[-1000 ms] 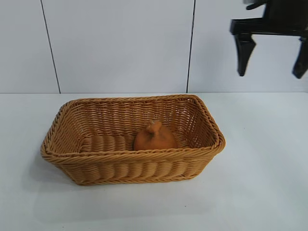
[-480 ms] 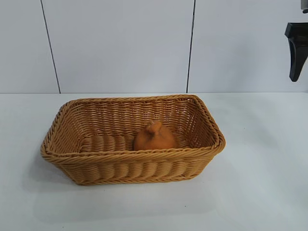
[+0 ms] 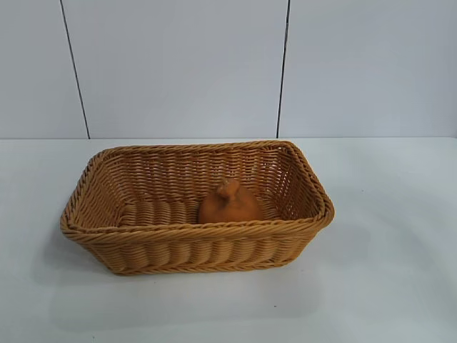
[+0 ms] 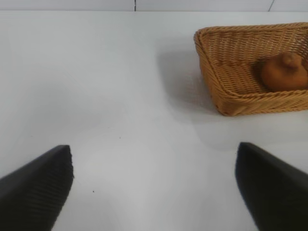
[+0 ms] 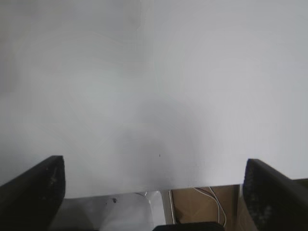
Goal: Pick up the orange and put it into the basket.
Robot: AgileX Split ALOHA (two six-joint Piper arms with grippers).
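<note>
The orange (image 3: 229, 204) lies inside the wicker basket (image 3: 193, 246), toward its right half, stem bump up. The left wrist view shows the same orange (image 4: 284, 72) in the basket (image 4: 226, 96), well away from my left gripper (image 4: 154, 166). That gripper is open over bare white table, nothing between its fingers. My right gripper (image 5: 155, 175) is open too, hanging over the table's edge with nothing in it. Neither arm shows in the exterior view.
White table (image 3: 385, 214) surrounds the basket on all sides. A pale panelled wall (image 3: 178, 64) stands behind. Past the table edge in the right wrist view are a brown cardboard surface with white cables (image 5: 211, 202).
The right gripper, seen at the upper right of the exterior view a second ago, has drawn off to the right and out of that view. Orange and basket have not moved.
</note>
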